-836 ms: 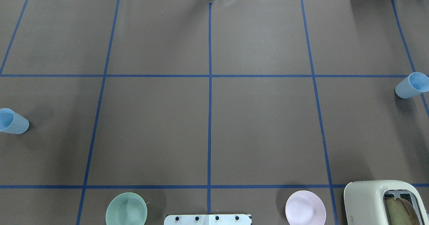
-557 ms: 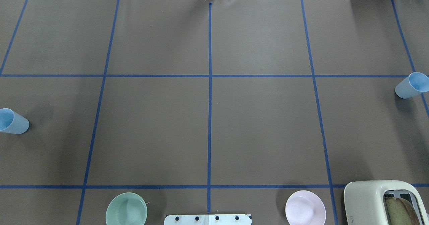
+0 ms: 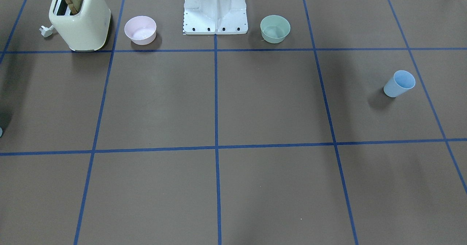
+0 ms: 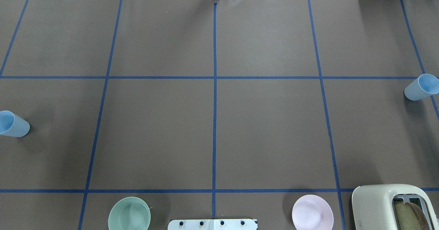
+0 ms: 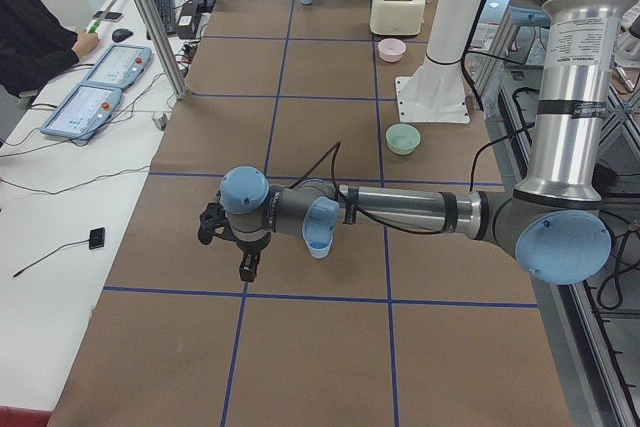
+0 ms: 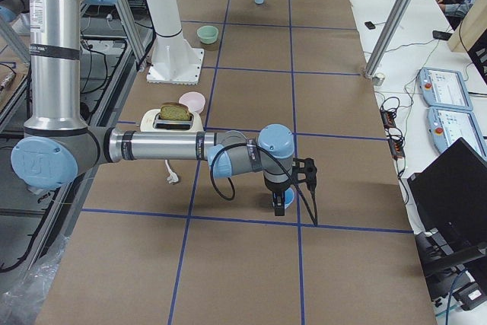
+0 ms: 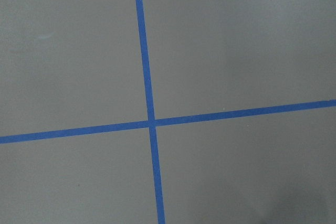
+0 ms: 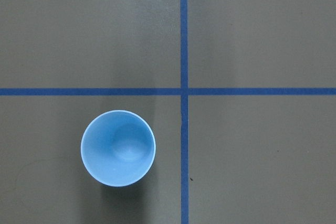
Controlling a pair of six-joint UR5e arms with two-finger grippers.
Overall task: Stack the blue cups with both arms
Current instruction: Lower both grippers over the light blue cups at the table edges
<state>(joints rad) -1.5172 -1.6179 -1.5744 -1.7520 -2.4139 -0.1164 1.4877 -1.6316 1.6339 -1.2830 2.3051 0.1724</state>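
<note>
Both claws high over the tabletop (image 4: 267, 127), stacking not yet begun.
Left claw (image 5: 246, 269) and right claw (image 6: 279, 203): spread or pressed together, cannot tell. Right-end cup (image 8: 118, 148) upright close under right claw; left-end cup (image 4: 13, 124) upright near left claw; cups well apart, neither lifted.

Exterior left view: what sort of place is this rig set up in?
Most likely a robotics lab test bench: a brown table gridded with blue tape, two control tablets beside a seated person, and the big left arm reaching over it.
</note>
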